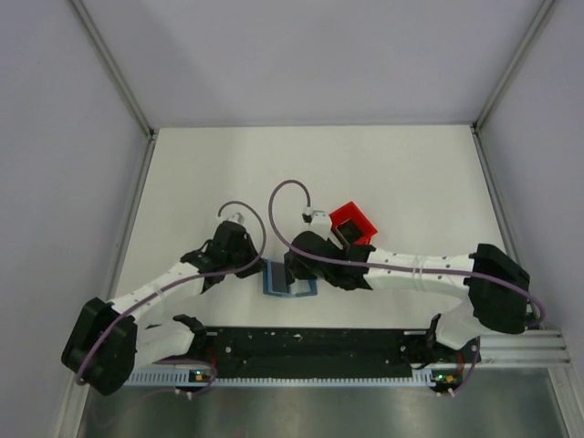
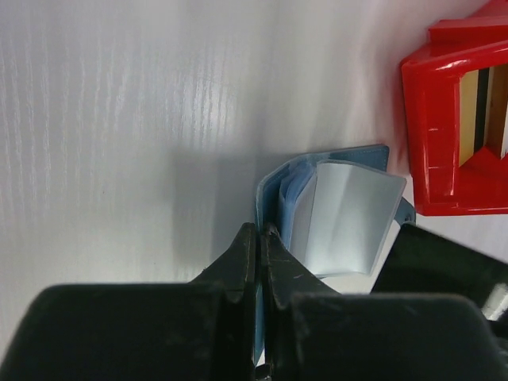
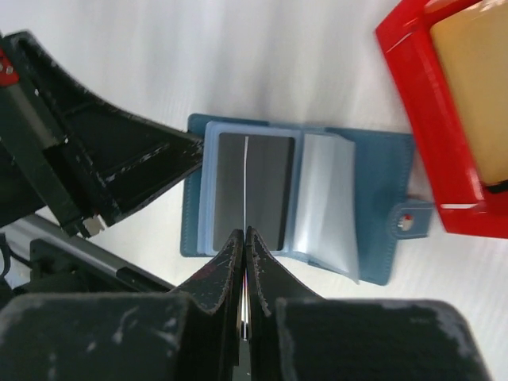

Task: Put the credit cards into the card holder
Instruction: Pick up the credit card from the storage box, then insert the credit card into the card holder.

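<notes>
The teal-blue card holder (image 1: 278, 279) lies open on the table between both grippers. In the right wrist view its blue cover (image 3: 381, 198) and shiny pockets (image 3: 325, 198) show, with a dark grey card (image 3: 274, 186) in the left pocket. My right gripper (image 3: 244, 234) is shut on a thin card seen edge-on as a white line (image 3: 246, 175), upright over that pocket. My left gripper (image 2: 260, 232) is shut on the holder's left cover edge (image 2: 270, 190). More cards, gold (image 3: 476, 87) and black (image 2: 479, 111), stand in the red bin.
The red bin (image 1: 358, 217) stands just right of and behind the holder, close to my right wrist; it also shows in the left wrist view (image 2: 429, 135) and the right wrist view (image 3: 413, 119). White table (image 1: 392, 173) extends behind, with walls on three sides.
</notes>
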Robot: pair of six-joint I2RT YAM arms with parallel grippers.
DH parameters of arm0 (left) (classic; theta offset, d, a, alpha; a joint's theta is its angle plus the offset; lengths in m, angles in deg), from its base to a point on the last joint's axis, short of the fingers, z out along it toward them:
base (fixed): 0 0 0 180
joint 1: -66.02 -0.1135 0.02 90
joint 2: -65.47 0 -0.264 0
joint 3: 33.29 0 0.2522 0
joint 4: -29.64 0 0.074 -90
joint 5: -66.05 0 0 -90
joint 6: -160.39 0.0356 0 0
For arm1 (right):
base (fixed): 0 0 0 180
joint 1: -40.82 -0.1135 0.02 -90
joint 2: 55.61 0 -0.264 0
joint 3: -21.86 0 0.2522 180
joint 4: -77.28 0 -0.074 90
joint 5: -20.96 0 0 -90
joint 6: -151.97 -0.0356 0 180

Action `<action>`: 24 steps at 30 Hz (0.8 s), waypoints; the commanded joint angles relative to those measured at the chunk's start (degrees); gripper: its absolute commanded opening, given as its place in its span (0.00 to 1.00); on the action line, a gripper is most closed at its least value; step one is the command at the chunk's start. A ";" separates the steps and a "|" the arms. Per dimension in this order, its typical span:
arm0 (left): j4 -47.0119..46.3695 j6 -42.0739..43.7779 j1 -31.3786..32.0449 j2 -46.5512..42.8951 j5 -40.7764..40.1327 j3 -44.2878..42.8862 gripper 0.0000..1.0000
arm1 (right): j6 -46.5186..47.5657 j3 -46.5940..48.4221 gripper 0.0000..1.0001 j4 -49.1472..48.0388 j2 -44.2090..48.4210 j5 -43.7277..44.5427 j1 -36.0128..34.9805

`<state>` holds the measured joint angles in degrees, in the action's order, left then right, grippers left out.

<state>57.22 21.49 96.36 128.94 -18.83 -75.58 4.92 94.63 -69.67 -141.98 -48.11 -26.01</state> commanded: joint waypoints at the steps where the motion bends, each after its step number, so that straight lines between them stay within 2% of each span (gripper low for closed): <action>1: -3.01 -1.28 -0.20 -1.50 -0.55 1.37 0.00 | -0.60 -5.21 0.00 -18.84 2.17 -0.63 -2.95; 9: -4.95 -3.39 -0.11 -6.33 -0.21 6.73 0.00 | 0.98 -9.34 0.00 -29.13 -0.20 4.12 -6.82; 24: -6.44 -4.88 -0.11 -9.85 2.43 9.46 0.00 | 3.27 -5.22 0.00 -25.18 -6.62 9.66 -8.32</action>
<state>53.64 17.12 96.36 120.06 -17.39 -66.99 6.51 86.04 -93.82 -147.51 -41.64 -33.42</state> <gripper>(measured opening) 0.019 0.006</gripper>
